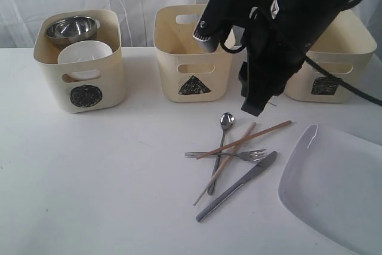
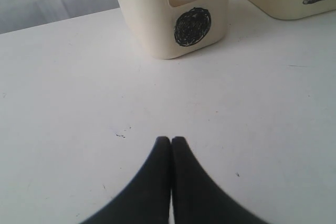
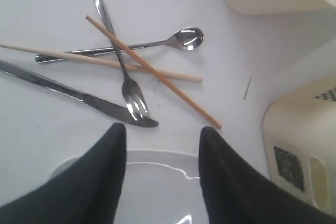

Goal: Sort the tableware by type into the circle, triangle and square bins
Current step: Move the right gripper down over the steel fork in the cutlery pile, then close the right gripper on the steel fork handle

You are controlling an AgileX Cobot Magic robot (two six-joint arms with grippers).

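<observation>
White plate [image 1: 334, 189] and crossed cutlery in front, three bins behind.
At 4 o'clock the white plate lies on the tabletop [image 1: 89, 177]; toward 5 o'clock the knife [image 1: 239, 186], fork [image 1: 233, 155], spoon [image 1: 222, 138] and two chopsticks [image 1: 262, 132] lie crossed in one heap. Right jaws hang apart and empty above the heap's 2 o'clock side; left jaws are pressed together, holding nothing, over bare tabletop. Farthest back, the circle bin [image 1: 89, 82] at 10 o'clock holds the small white bowl [image 1: 83, 54] with the steel bowl [image 1: 71, 28] behind it. The triangle bin [image 1: 194, 70] stands at 12 and the square bin [image 1: 334, 70] at 2, partly behind the right arm [image 1: 298, 22].
</observation>
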